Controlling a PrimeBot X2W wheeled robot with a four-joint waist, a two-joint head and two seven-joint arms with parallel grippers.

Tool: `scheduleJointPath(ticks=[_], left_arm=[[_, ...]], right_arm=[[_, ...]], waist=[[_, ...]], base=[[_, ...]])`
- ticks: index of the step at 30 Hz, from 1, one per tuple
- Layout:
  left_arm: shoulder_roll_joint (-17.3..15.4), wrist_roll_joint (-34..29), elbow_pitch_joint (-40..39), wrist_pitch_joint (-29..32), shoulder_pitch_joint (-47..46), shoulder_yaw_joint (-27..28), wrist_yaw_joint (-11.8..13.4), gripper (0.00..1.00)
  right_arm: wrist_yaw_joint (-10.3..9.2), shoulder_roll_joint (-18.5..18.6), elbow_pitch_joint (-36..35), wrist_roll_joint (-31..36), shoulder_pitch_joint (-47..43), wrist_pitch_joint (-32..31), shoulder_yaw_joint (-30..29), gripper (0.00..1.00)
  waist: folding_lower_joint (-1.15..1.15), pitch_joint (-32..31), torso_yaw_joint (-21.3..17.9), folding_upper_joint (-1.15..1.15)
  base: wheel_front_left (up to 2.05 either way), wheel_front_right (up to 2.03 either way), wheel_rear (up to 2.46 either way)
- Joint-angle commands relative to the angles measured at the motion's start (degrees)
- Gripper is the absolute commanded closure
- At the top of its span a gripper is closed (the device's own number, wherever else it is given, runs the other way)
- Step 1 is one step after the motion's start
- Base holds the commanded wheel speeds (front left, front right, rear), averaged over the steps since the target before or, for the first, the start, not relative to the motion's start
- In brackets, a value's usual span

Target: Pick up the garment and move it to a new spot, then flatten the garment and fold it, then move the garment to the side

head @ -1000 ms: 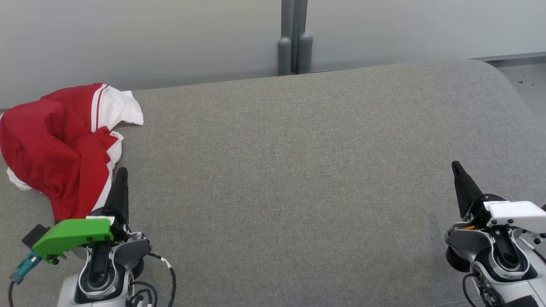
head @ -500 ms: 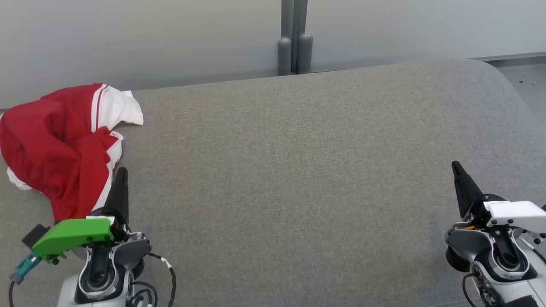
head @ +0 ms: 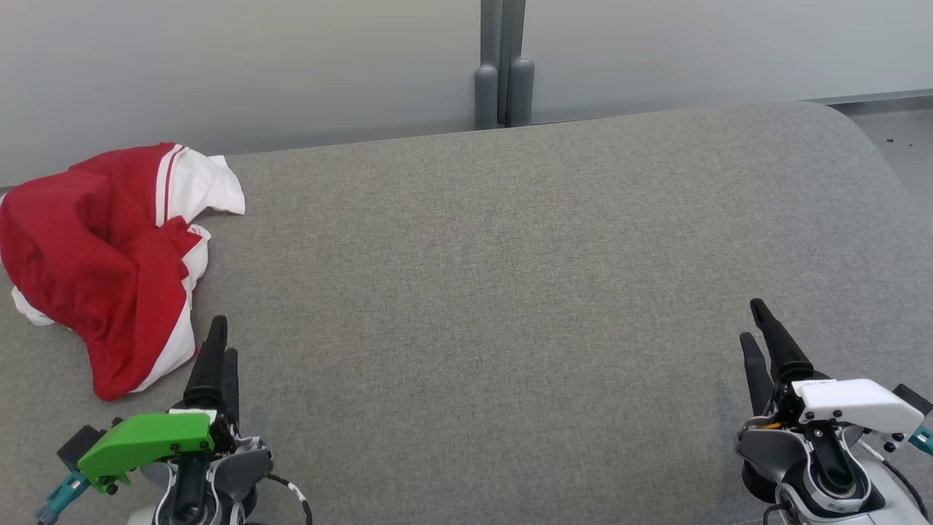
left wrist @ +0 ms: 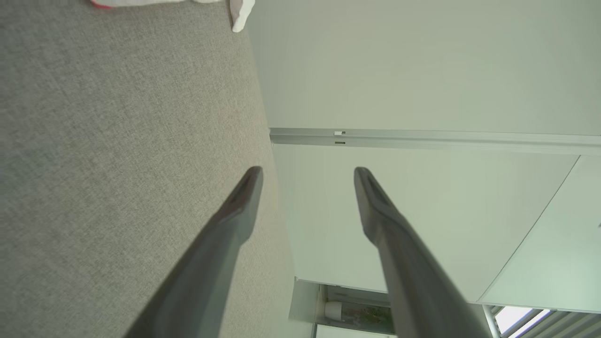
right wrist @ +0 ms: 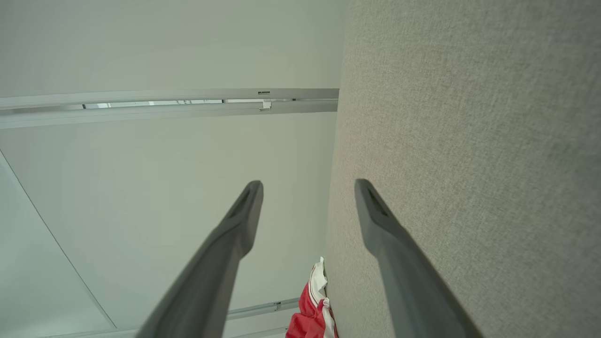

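Left gripper (head: 224, 337) sits at the lower left of the head view with its two dark fingers spread and nothing between them. In the left wrist view the left gripper (left wrist: 307, 171) shows a wide gap, one finger over the grey cloth and the other against the pale wall. A green cover (head: 146, 441) caps that wrist.

The garment (head: 95, 255), red with white panels and thin red stripes, lies crumpled in a heap at the far left of the table (head: 510, 255). It runs from near the back edge down to just beside the left fingertips, and a narrow strip of grey cloth shows between them. A white corner of the garment (left wrist: 242, 11) peeks in at the top of the left wrist view. The right wrist view catches the garment (right wrist: 312, 314) small and far off, at the table's edge.

The middle of the table is bare grey weave. Behind it a grey post (head: 503, 65) stands between two pale wall panels.

At the lower right, well apart from the garment, the right gripper (head: 751, 321) rests over the cloth under a white cover (head: 860, 405). Its fingers are parted too and hold nothing, as the right wrist view of the right gripper (right wrist: 307, 183) makes plain. A patch of floor (head: 896, 138) shows past the table's rounded far right corner.
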State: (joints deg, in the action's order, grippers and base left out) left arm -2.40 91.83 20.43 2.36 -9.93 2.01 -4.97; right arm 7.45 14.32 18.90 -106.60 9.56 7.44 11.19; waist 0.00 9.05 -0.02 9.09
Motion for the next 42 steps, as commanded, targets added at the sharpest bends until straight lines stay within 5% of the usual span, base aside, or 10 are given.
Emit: scheduleJointPath(ticks=[1,12,42], left_arm=[[-0.18,-1.67,-1.79,-0.73,-0.20,-0.24,-0.01,0.00],[-0.25,-8.72,-5.96,-3.28,1.79,-1.26,1.19,0.00],[-0.40,-46.07,-14.65,-8.92,6.69,-2.35,5.39,0.00]], right_arm=[[0.01,0.07,-1.53,2.19,0.19,0.48,-0.61,0.00],[0.01,-1.68,-4.89,14.36,-1.19,1.58,-1.98,0.00],[0.03,-5.51,-12.59,52.69,-4.25,4.03,-3.22,0.00]], waist=[[0.00,0.05,0.00,0.07],[0.00,0.09,-0.01,0.08],[0.00,0.26,0.33,0.08]], base=[[0.00,0.00,0.00],[0.00,0.00,0.00],[0.00,0.00,0.00]])
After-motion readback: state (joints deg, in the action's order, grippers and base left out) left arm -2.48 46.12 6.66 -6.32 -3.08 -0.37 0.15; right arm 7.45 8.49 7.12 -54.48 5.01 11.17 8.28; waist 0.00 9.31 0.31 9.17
